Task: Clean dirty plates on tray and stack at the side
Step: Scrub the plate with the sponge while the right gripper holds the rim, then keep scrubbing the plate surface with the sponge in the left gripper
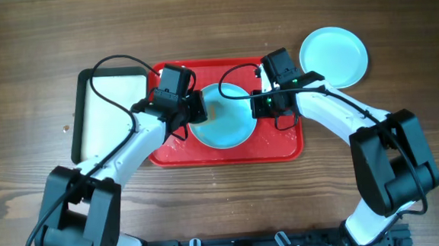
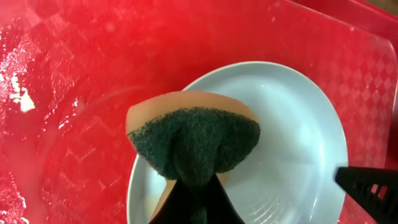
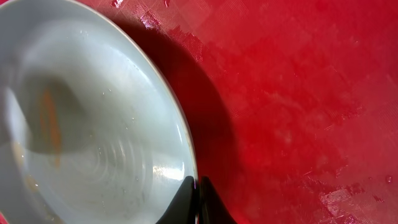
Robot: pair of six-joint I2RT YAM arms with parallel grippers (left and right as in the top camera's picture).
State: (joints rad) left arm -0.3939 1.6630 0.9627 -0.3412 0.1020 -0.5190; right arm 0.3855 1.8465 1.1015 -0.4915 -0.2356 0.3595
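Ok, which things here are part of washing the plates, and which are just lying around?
In the job: red tray; plate on the tray, its rim pinched by the right gripper; sponge in the left gripper; side plate off the tray.
Lying about: cream tray.

Both arms over tray (image 1: pixel 286 143) ctr.
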